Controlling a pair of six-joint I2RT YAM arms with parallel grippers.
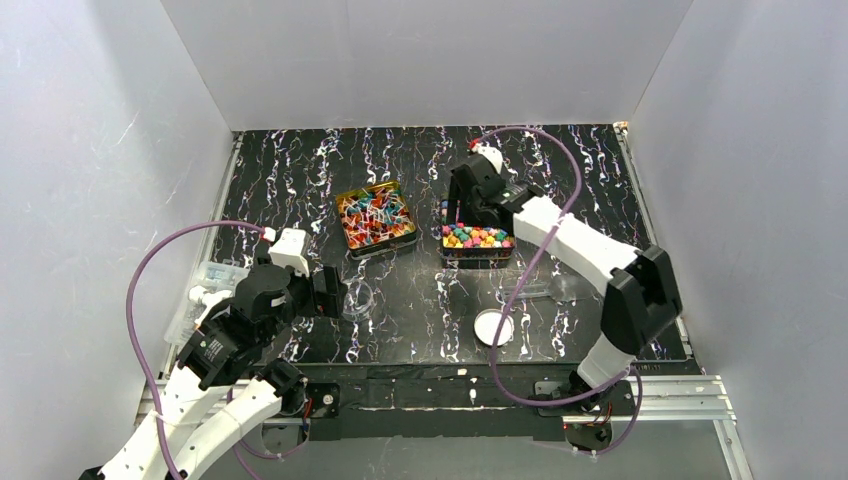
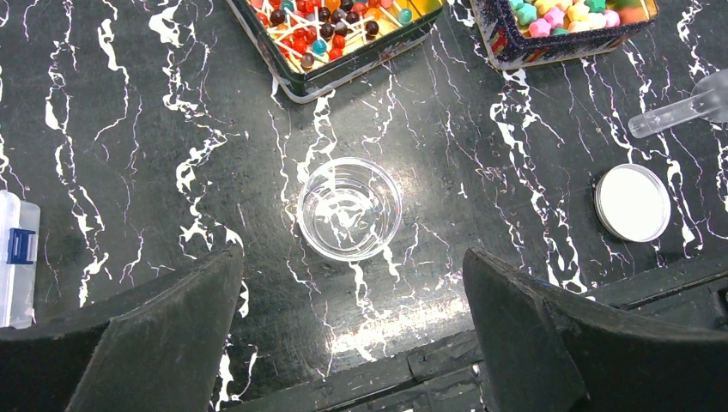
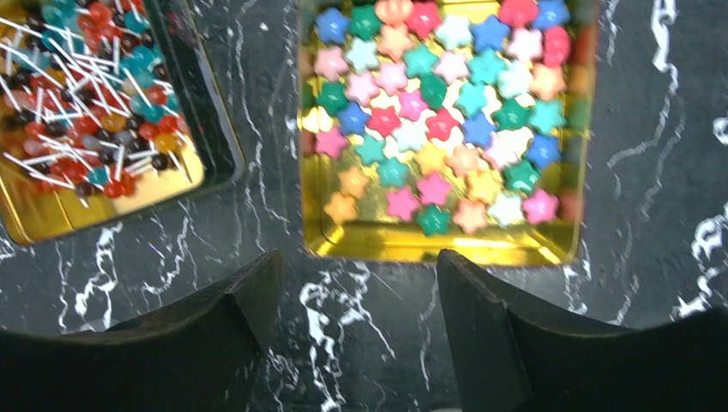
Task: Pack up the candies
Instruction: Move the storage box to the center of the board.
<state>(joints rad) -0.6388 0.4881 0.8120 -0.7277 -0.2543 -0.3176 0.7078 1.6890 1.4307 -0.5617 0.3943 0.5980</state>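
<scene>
Your overhead view takes in the whole marbled surface [image 1: 300, 180]; only the wrist views give detail. Your right tool [image 3: 359, 259] hangs spread and empty, the gold tin [image 3: 446, 245] of star candies [image 3: 429, 112] just ahead of it and the stick-sweet tin [image 3: 51, 215] ahead to its left. Your left tool [image 2: 350, 275], spread wide and empty, has the clear cup [image 2: 349, 209] just ahead and the white lid [image 2: 633, 202] off to its right.

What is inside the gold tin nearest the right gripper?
Star-shaped candies in pink, green, blue, yellow and orange fill most of the tin; bare gold floor shows along one edge. Whatever lies beneath the top candies is covered.
</scene>
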